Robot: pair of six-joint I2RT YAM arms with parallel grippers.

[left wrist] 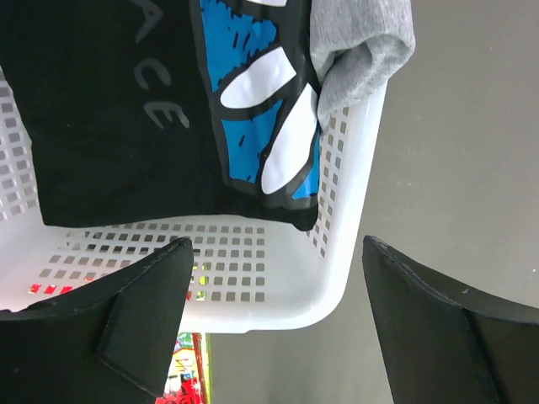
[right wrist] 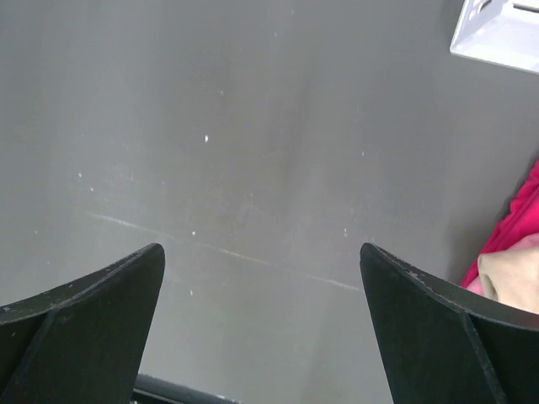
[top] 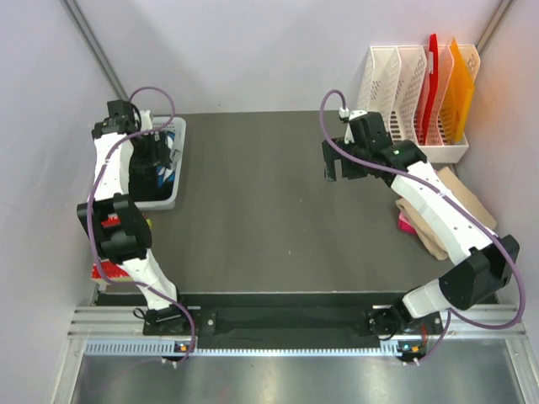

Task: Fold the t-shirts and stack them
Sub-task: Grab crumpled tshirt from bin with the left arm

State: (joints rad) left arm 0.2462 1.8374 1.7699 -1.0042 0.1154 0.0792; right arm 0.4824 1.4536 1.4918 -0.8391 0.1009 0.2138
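Dark table point(top: 269, 210) lies under both arms. Just beyond the left gripper's point(left wrist: 276, 252) spread jaws, a white mesh basket point(left wrist: 337, 278) holds the black t-shirt point(left wrist: 109, 151), lettered "ACE", and a grey t-shirt point(left wrist: 362, 42). The right gripper's point(right wrist: 261, 252) jaws are spread above the table, with the tan t-shirt point(right wrist: 509, 282) and pink t-shirt point(right wrist: 514, 227) off their right side.

White arms point(top: 429, 206) carry black joints point(top: 472, 278), purple cables point(top: 322, 118), black fingers point(left wrist: 126, 320).

The dark table point(top: 269, 219) bears a white basket point(top: 162, 202) at left, a file rack point(top: 402, 84) and piled t-shirts point(top: 459, 199) at right.
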